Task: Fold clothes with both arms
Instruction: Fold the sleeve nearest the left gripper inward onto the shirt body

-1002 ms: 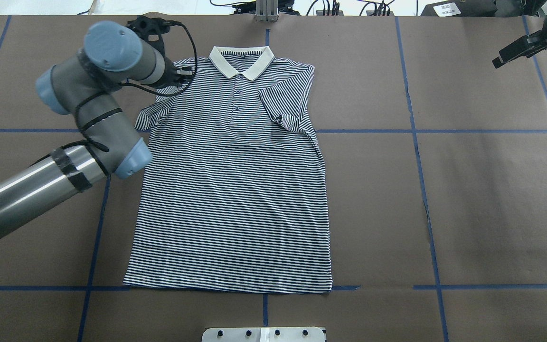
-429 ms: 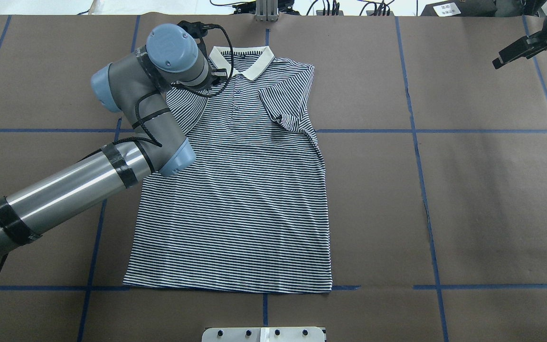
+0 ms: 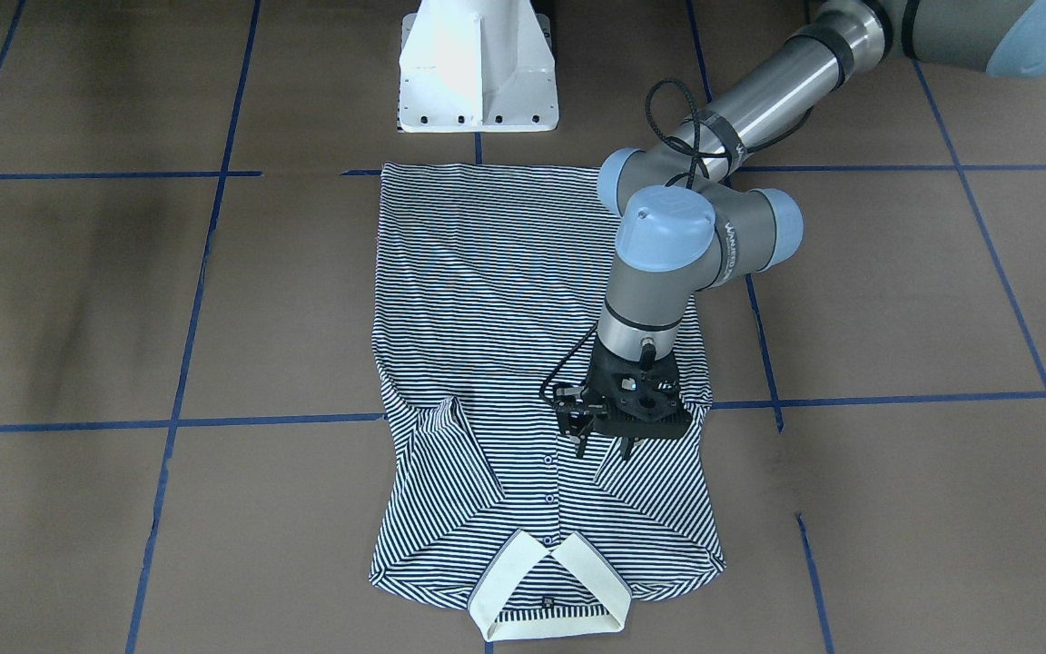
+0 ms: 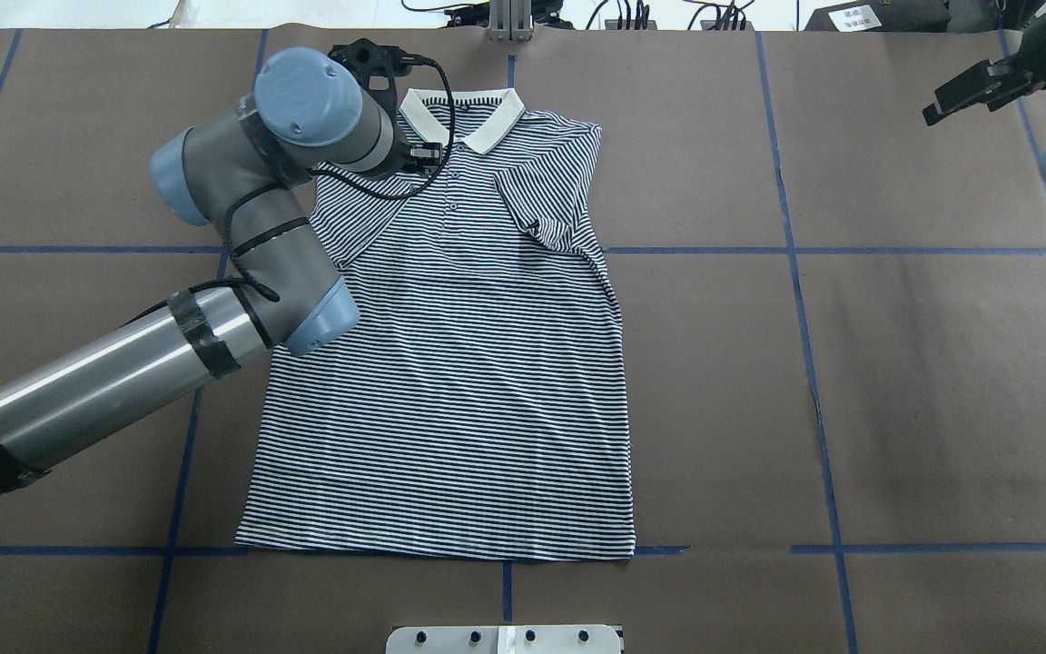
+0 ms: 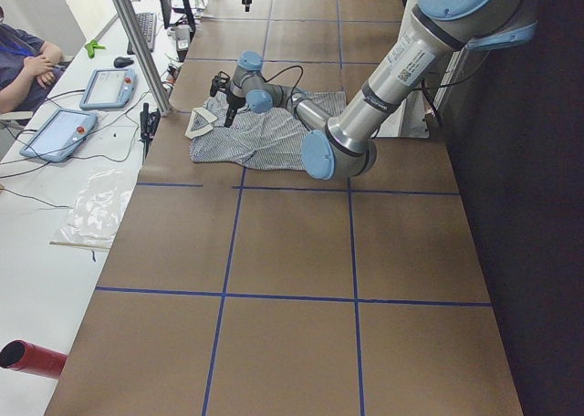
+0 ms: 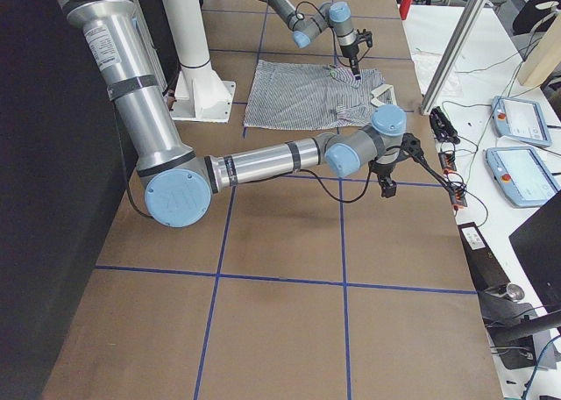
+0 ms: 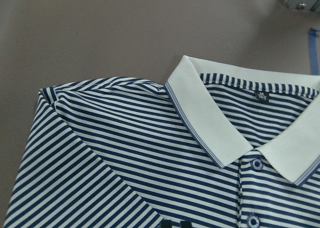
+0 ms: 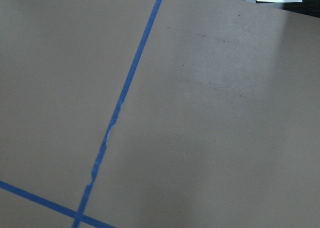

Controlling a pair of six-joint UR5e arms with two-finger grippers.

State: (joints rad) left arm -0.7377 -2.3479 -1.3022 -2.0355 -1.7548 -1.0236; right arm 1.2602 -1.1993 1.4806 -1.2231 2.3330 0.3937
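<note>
The striped polo shirt [image 4: 450, 381] lies flat and face up on the brown worktop [image 4: 895, 363]. Its hem points toward the robot's white pedestal [image 3: 478, 73] and its cream collar [image 3: 591, 577] toward the far edge. Both short sleeves are turned in over the chest. The sleeve on the robot's left [image 3: 655, 495] lies in a neat diagonal fold. The sleeve on the robot's right [image 4: 546, 200] sits more rumpled, with a crease near the placket.

The left arm reaches in over the shirt's shoulder. Its hand [image 3: 603, 449] points down just above the folded left sleeve, close beside the row of buttons. The two fingers stand apart with striped cloth showing between them, and nothing is pinched. Its wrist camera looks at the collar, the neck label and the top buttons.

The right hand [image 4: 972, 91] hangs well away from the shirt, over bare worktop at the far right corner. Its fingers are wide apart. Its camera shows brown paper, blue tape lines [image 8: 120, 108] and a black item with a white label at the top edge.

Blue tape [image 4: 795, 250] marks the worktop into squares. A person's folded arms [image 5: 32, 65] rest at the side bench, near two control tablets [image 5: 107, 88].
</note>
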